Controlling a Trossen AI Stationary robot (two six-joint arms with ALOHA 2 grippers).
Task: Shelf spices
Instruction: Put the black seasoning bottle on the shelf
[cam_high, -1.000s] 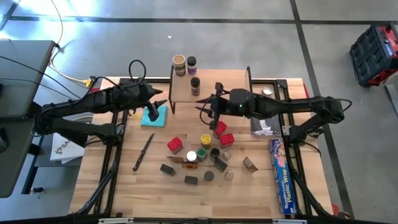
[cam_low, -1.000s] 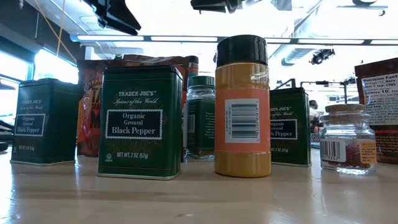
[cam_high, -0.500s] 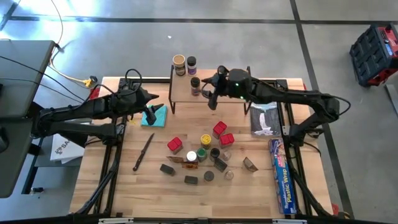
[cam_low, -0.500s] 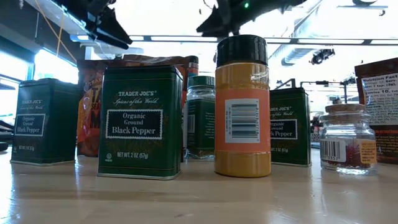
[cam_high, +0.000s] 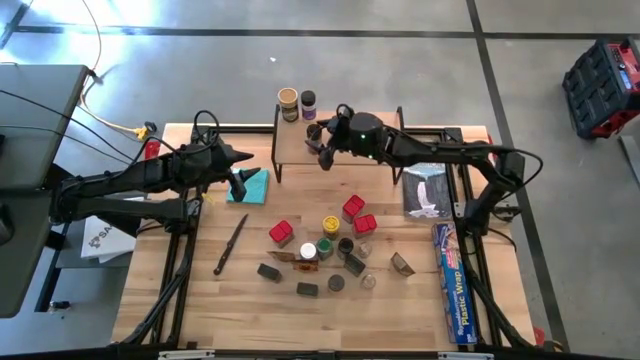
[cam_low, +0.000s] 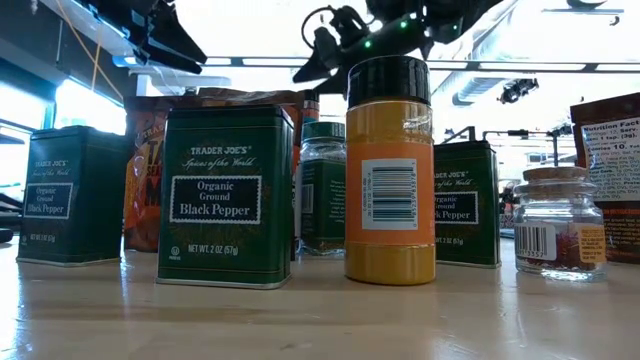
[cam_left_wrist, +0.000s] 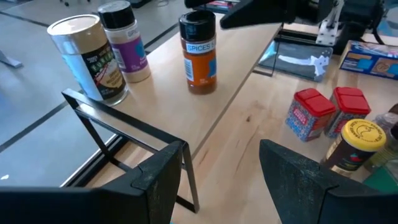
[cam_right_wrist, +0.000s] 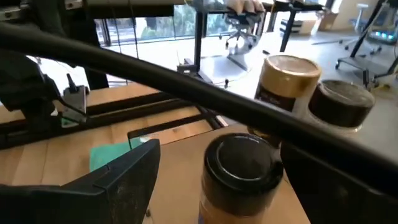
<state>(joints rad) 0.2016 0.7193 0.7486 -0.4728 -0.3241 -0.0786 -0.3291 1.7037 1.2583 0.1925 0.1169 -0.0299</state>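
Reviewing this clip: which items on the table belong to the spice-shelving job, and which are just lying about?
Part of the job:
- shelf
- three jars already on it, including the black-lidded jar
- cluster of spices on the table

Lying about:
- teal cloth
- plastic-wrap box
- black knife

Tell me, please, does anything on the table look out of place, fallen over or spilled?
Nothing looks spilled or damaged. Three jars stand upright on the shelf. The odd things among the spices are a black knife lying left of the cluster and a teal cloth beside the shelf; neither is a spice.
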